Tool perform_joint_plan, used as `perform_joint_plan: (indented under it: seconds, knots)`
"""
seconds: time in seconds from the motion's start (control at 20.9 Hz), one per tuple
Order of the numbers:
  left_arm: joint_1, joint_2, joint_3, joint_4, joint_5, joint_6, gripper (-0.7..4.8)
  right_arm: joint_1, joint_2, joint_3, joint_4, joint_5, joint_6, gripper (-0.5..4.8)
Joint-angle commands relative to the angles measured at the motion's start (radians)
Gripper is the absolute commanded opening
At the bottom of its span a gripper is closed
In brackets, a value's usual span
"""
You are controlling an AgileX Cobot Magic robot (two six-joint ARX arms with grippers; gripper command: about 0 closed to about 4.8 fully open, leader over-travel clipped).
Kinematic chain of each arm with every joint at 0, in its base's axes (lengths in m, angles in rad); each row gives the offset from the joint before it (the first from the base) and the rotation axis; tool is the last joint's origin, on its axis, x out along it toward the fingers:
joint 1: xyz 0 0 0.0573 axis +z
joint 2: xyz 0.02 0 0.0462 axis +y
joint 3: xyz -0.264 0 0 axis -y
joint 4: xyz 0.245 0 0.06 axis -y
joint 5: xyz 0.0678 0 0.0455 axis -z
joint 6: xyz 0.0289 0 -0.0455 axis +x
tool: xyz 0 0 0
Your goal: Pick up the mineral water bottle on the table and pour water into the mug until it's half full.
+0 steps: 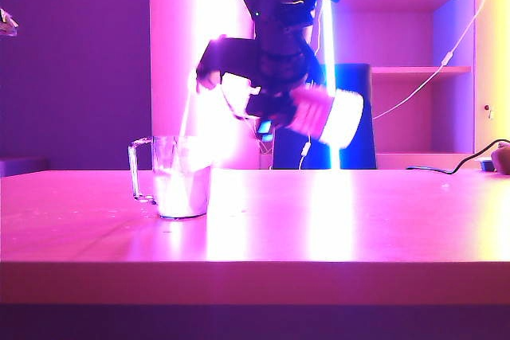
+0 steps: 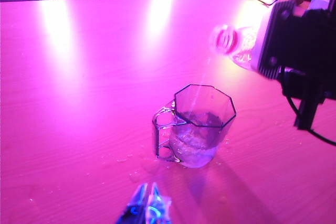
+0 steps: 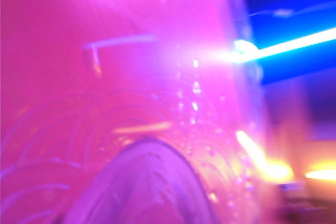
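We saw the right gripper (image 1: 267, 97) pinching the tilted mineral water bottle (image 2: 239, 43) above the mug (image 2: 197, 132). The left gripper (image 2: 149, 211) hung nearby, shut. The table (image 1: 358, 212) lay open rightward.

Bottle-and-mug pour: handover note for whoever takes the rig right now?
Right hand: shut on the mineral water bottle, held tipped above the table, mouth toward the mug.
Left hand: low near the mug, holding nothing; shut.
Mug: upright on the table, handle toward the left hand.
Done: bottle picked up, cap off, a thin stream is falling into the mug, and water is already in it.
Left: watch the level, stop at about half, tip the bottle back upright. A few droplets lie around the mug.
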Motion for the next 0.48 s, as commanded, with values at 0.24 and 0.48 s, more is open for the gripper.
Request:
perform_joint_plan:
  seconds: [0.24, 0.48]
  knots:
    - [0.0, 0.004, 0.003, -0.029, 0.0, 0.001, -0.05, -0.174, -0.12, -0.251, 0.283, -0.378, 0.754, 2.02]
    - [0.0, 0.004, 0.003, -0.062, 0.006, 0.0, -0.05, -0.285, -0.131, -0.586, 0.893, -0.575, 0.811, 2.02]
